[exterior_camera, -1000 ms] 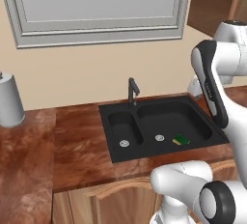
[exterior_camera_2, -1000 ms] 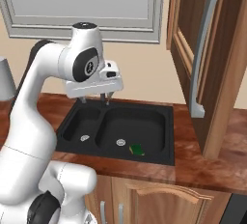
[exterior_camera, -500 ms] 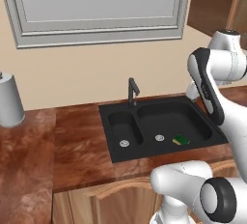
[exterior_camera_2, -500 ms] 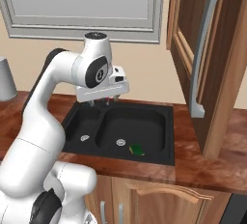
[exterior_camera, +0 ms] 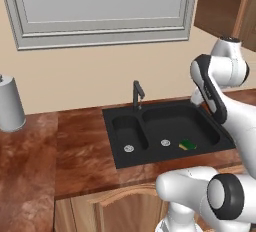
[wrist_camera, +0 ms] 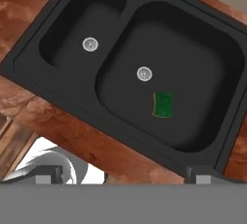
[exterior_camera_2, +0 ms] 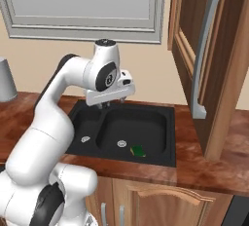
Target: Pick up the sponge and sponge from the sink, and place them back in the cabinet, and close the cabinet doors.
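One sponge (wrist_camera: 163, 105) lies flat in the larger basin of the sink (exterior_camera: 116, 153), green face up, just beside the round silver drain (wrist_camera: 144, 74) and touching neither the drain nor the basin walls. In the left base view a yellow edge shows along the sponge (exterior_camera: 187, 145); it also appears in the right base view (exterior_camera_2: 138, 150). The smaller basin holds its own drain (wrist_camera: 89, 44).

The gripper (exterior_camera_2: 108, 105) hangs above the sink, well apart from the sponge, with nothing between its fingers; the jaws stand fully spread, and the hand view shows the two tips at opposite lower corners.

The faucet (exterior_camera: 137, 94) rises at the back rim, between the basins. A grey cylindrical canister (exterior_camera: 10, 104) stands on the brown countertop (exterior_camera: 75, 156), well left of the sink. A framed window (exterior_camera: 100, 6) fills the wall behind. The open cabinet door (exterior_camera_2: 214, 64) with a curved silver handle (exterior_camera_2: 206, 49) projects at the right, cut off by the frame edge.

No writing is legible. Only one sponge can be made out.
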Motion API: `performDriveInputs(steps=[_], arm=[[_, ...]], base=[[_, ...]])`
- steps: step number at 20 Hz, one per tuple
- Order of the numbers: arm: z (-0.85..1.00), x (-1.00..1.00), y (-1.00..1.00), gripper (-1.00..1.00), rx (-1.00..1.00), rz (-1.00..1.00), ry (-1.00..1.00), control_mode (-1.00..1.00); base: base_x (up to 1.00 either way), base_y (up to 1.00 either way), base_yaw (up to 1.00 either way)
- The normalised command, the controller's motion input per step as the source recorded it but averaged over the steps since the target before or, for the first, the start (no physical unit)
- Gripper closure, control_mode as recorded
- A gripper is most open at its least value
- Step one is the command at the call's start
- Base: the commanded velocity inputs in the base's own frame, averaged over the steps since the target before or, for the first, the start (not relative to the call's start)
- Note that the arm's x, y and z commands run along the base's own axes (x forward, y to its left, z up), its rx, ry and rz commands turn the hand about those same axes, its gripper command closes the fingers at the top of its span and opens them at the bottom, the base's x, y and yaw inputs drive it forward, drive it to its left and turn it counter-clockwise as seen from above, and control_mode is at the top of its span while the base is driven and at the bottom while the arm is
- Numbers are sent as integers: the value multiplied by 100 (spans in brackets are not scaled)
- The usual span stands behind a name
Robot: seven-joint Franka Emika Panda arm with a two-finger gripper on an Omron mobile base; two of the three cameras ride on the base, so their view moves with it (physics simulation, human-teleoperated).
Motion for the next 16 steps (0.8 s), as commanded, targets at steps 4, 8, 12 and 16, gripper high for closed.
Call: performDriveInputs(steps=[4, 8, 12, 16], arm=[[-30, 20, -7, -100, -10, 3, 5, -100], [-32, 9, -2, -100, -10, 1, 9, -100], [-33, 8, -9, -100, -2, 1, 6, -100], [-36, 6, -18, -100, 0, 2, 0, -100]], base=[[0, 0, 0], [0, 0, 0], [0, 0, 0], [0, 0, 0]])
